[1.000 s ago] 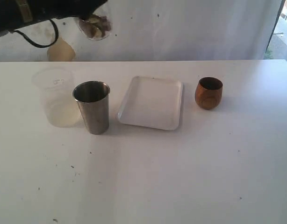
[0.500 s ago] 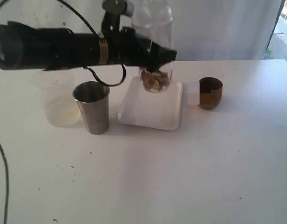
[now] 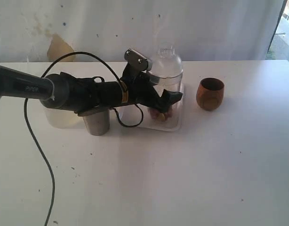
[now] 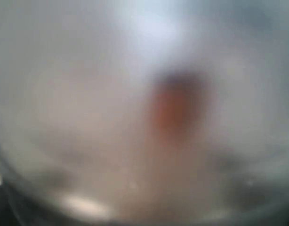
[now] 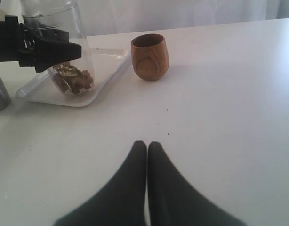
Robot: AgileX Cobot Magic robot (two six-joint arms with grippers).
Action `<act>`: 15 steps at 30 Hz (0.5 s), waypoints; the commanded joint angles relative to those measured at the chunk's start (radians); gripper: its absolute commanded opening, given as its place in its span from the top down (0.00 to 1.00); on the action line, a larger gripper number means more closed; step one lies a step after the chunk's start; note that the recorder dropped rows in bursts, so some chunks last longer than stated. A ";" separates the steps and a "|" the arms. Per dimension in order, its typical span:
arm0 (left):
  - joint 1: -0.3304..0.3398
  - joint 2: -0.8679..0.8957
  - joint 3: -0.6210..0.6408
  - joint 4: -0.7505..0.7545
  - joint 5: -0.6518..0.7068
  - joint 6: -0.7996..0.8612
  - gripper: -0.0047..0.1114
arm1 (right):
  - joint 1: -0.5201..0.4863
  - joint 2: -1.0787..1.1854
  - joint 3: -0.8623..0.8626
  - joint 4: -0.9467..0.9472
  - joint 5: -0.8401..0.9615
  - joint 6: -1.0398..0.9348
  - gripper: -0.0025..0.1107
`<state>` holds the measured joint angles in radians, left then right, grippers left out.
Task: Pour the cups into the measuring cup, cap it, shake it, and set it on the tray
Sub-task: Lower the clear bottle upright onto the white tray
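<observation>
My left gripper [image 3: 164, 97] reaches across from the left and is shut on the measuring cup [image 3: 166, 77], a clear cylinder capped with a dome lid [image 3: 166, 60]. Brown bits lie in its rounded base [image 5: 71, 79], which is down at the white tray [image 3: 180, 117]; whether it touches the tray I cannot tell. The left wrist view shows only the blurred measuring cup wall [image 4: 135, 117]. The steel tumbler [image 3: 96, 125] stands half hidden behind the left arm. To the tray's right stands the wooden cup [image 3: 210, 93]. My right gripper [image 5: 147, 144] is shut and empty over bare table.
A frosted translucent cup [image 3: 56, 118] stands left of the tumbler, behind the arm. A black cable [image 3: 38, 150] loops from the left arm down over the table's front left. A white curtain hangs behind the table.
The left arm swung the capped measuring cup from high at the back left down and rightward to the tray. The right gripper and both cups stayed put.
</observation>
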<state>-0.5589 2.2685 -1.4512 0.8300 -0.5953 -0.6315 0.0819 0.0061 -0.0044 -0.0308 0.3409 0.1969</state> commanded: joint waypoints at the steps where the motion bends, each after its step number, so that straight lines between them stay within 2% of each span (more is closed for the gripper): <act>1: 0.000 -0.011 -0.006 -0.066 -0.023 0.060 0.96 | -0.001 -0.006 0.004 -0.005 -0.004 0.002 0.98; 2: 0.000 -0.011 -0.006 -0.069 -0.016 0.050 0.94 | -0.001 -0.006 0.004 -0.005 -0.004 0.002 0.98; 4: 0.000 -0.011 -0.006 -0.069 -0.016 0.045 0.79 | -0.001 -0.006 0.004 -0.005 -0.004 0.002 0.98; 5: 0.000 -0.011 -0.006 -0.069 -0.012 0.045 0.62 | -0.001 -0.006 0.004 -0.005 -0.004 0.002 0.98; 6: 0.000 -0.011 -0.006 -0.069 -0.010 0.045 0.49 | -0.001 -0.006 0.004 -0.005 -0.004 0.002 0.98; 7: 0.000 -0.011 -0.006 -0.069 -0.010 0.045 0.26 | -0.001 -0.006 0.004 -0.005 -0.004 0.002 0.98; 8: 0.000 -0.011 -0.006 -0.067 -0.008 0.045 0.11 | -0.001 -0.006 0.004 -0.005 -0.004 0.002 0.98; 9: 0.000 -0.011 -0.006 -0.065 -0.006 0.041 0.06 | -0.001 -0.006 0.004 -0.005 -0.004 0.002 0.98; 15: 0.000 -0.045 -0.006 -0.065 -0.006 0.061 0.06 | -0.001 -0.006 0.004 -0.005 -0.004 0.002 0.98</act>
<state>-0.5589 2.2610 -1.4527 0.7789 -0.5913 -0.5786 0.0819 0.0061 -0.0044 -0.0308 0.3409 0.1969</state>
